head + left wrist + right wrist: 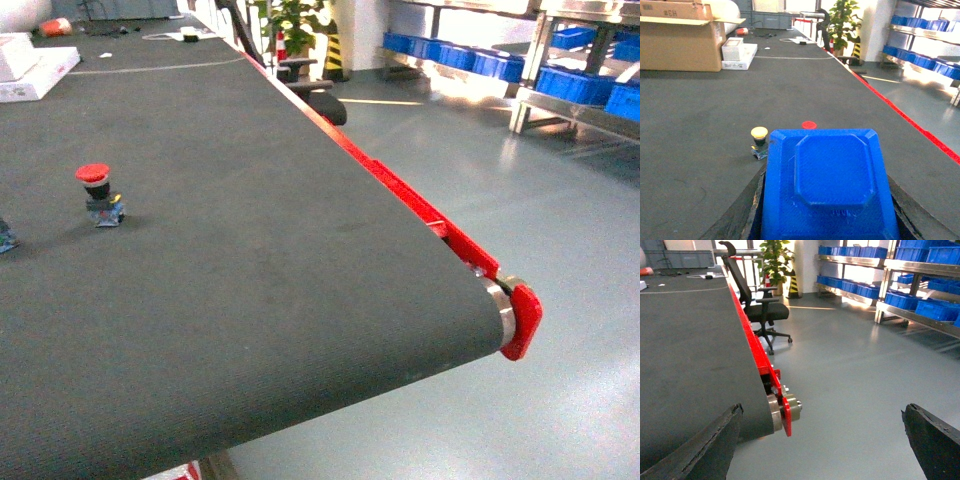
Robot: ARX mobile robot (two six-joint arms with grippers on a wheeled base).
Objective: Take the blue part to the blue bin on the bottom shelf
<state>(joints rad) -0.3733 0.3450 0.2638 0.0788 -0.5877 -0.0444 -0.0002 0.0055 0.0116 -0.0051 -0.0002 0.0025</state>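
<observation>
Blue part [832,180] pinched in left pincer [827,220] over the surface [700,150], right pincer [820,440] spread and empty past the belt end, blue bins [935,309] on steel rack [900,265] well apart to the right across the floor, so probably needs a base move first.

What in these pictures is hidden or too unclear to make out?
Left wrist view: the blue part hides all but the cap of the red-capped button.
Head view: a small object at the left edge is cut off by the frame.
Head view: the far blue bins are too distant to see inside.
</observation>
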